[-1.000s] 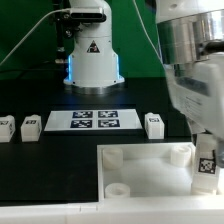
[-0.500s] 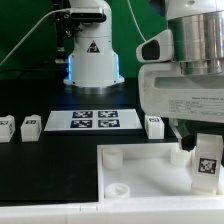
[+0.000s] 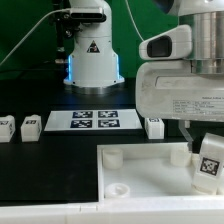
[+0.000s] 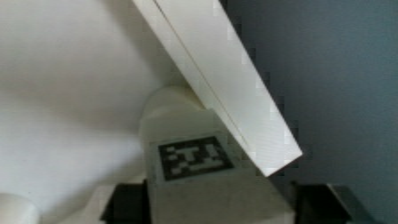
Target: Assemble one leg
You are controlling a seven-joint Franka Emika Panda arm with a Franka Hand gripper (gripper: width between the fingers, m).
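Observation:
My gripper point(image 3: 205, 150) is at the exterior view's right, over the near right corner of the large white tray-like piece point(image 3: 140, 172). It is shut on a leg point(image 3: 208, 163), a small white block with a black-and-white tag, held tilted just above that corner. In the wrist view the held leg point(image 4: 199, 150) fills the middle between the two dark fingers point(image 4: 128, 202), with the tray's edge point(image 4: 222, 80) running behind it. Three more legs stand on the table: two at the left point(image 3: 29, 125) point(image 3: 5, 127) and one point(image 3: 154, 125) right of the marker board.
The marker board point(image 3: 93, 120) lies flat at the table's middle. The robot base point(image 3: 92, 50) stands behind it. The tray has round corner sockets, one at its near left point(image 3: 118, 188) and one at its far left point(image 3: 112, 155).
The arm has turned and risen a little; the held leg now tilts and sits slightly higher over the tray's right corner. The other legs have not moved.

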